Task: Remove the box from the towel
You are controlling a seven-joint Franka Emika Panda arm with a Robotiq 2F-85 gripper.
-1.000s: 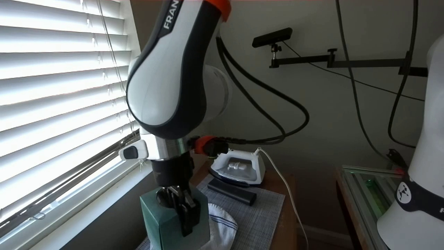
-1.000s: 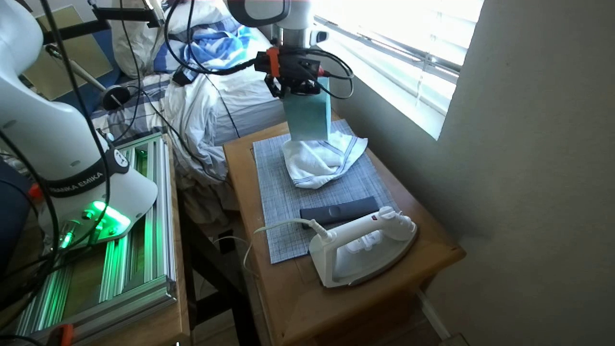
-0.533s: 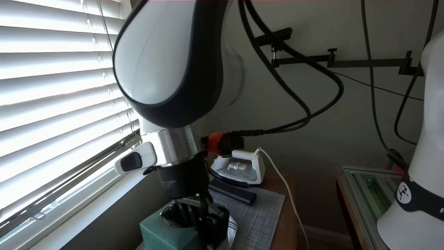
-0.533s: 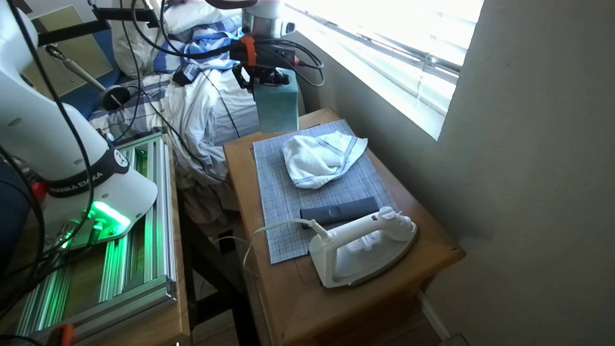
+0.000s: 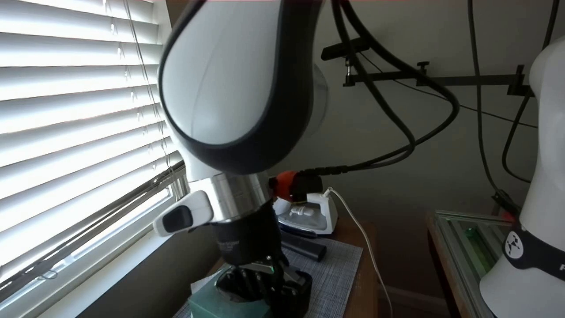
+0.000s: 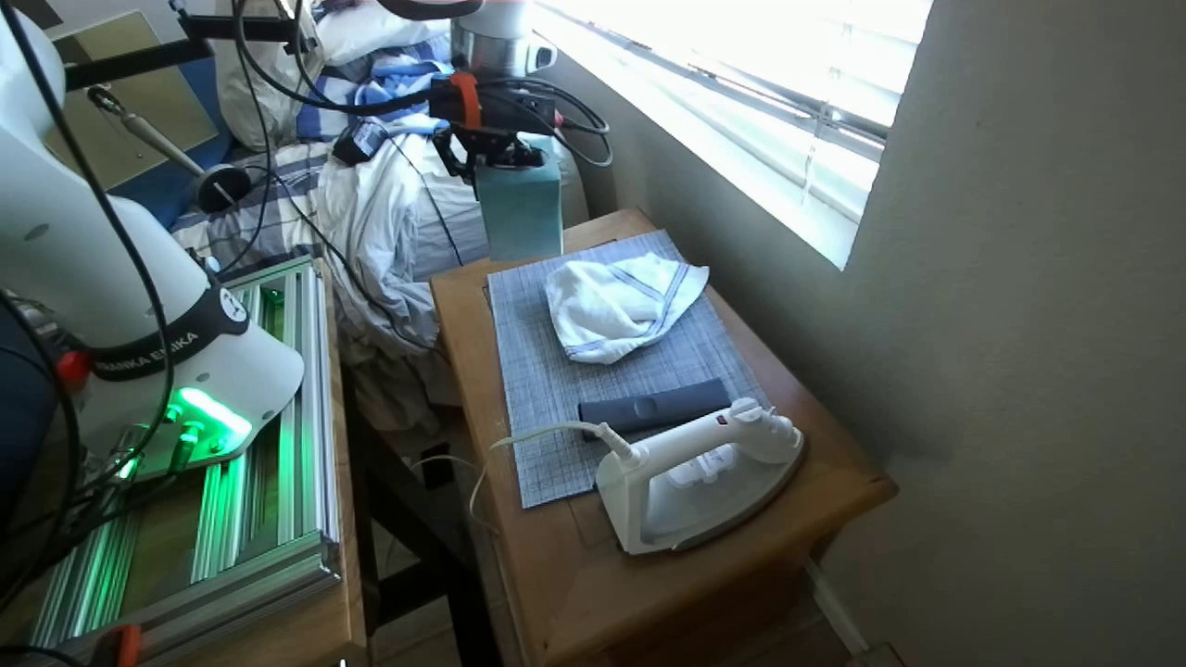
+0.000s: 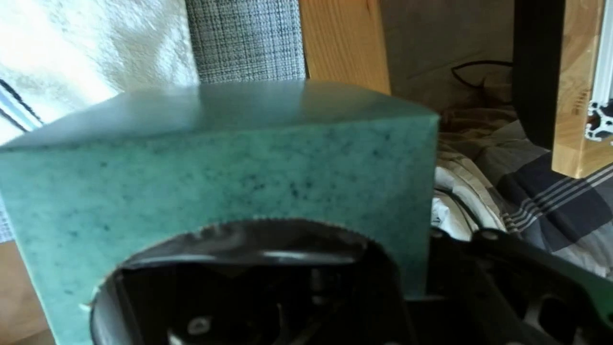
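Holds the box (image 6: 521,218) just beneath the gripper (image 6: 477,165), apparently off the table (image 6: 574,584); contact at the base hard to tell. Pinches one side wall, with fingers (image 7: 471,278) drawn in to its thickness, one within the top hole, one outside. Probably at the carrying-away step: clear of the towel (image 6: 623,310), below the gripper and off to one side. Next, lower gently well away from the towel, then let go. Looks speckled green, smooth-sided, nearly upright. Farther from the gripper: grey mat (image 6: 547,417), dark bar (image 6: 653,408), white iron (image 6: 697,471).
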